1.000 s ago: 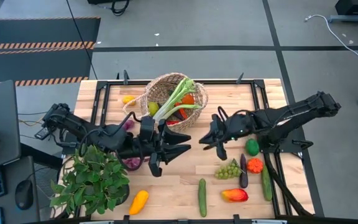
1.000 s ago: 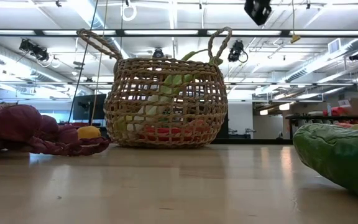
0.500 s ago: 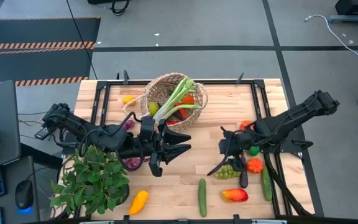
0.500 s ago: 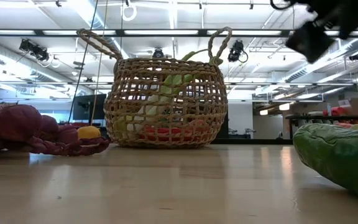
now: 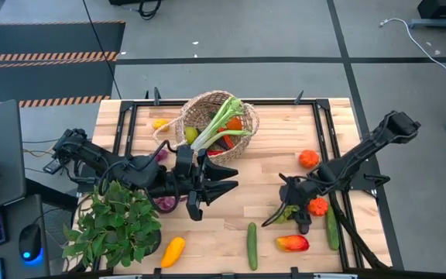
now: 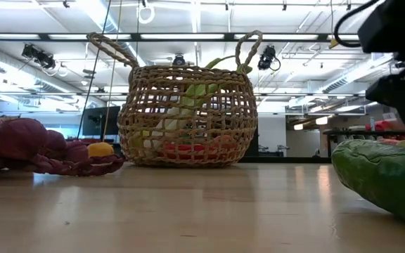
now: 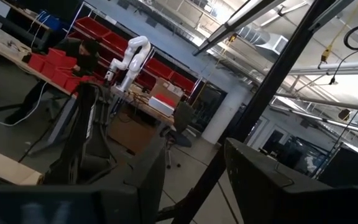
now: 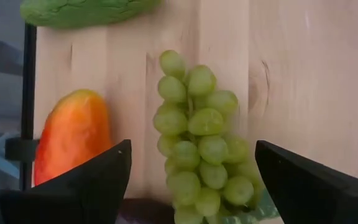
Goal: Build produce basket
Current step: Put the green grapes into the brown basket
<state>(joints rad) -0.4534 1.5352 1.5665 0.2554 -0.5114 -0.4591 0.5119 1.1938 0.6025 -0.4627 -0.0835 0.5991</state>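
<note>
The tan woven basket stands at the table's far middle, with a leek and other produce sticking out of it. A bunch of green grapes lies on the table at the near right. My right gripper hangs open over the grapes, one finger on either side, touching nothing. My left gripper waits open near the table's middle, just near of the basket, with nothing between its fingers.
Around the grapes lie an orange-red fruit, a dark eggplant, a small orange fruit, a cucumber and an orange. Another cucumber, a yellow squash, a potted plant and purple vegetables sit near left.
My right gripper has gone from beside the basket toward the table's near right and down, over the grapes, and has opened. The orange it had covered now shows. My left arm has kept still.
</note>
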